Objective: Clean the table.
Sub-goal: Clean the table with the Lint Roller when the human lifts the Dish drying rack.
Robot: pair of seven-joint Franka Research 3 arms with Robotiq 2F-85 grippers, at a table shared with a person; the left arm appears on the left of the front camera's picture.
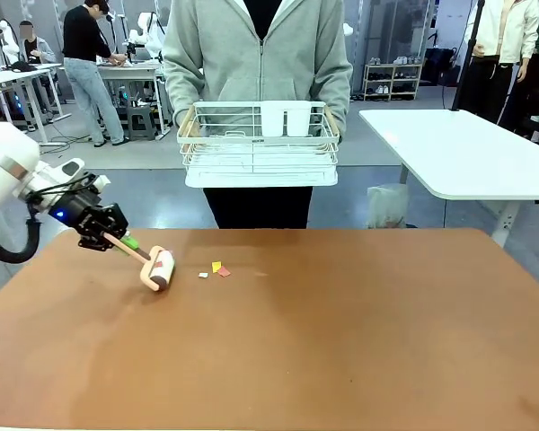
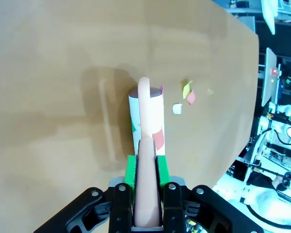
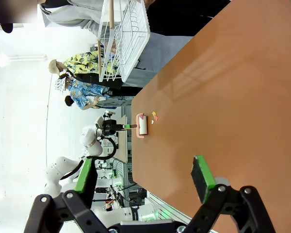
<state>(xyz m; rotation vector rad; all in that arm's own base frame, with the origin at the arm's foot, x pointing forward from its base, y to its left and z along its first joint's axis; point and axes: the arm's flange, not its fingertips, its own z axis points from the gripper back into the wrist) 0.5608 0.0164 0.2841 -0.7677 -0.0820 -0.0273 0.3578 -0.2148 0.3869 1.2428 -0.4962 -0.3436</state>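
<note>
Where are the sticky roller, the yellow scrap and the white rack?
sticky roller (image 1: 161, 268): front view, on its drum.
yellow scrap (image 1: 216, 267): front view, its middle.
white rack (image 1: 251, 154): front view, front wire wall.

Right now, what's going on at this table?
The left gripper is shut on the handle of a lint roller, whose roll rests on the brown table just beside a few small paper scraps. A red bit sticks to the roll. The right gripper hangs open above the table. A person stands at the far edge holding a white wire rack.
</note>
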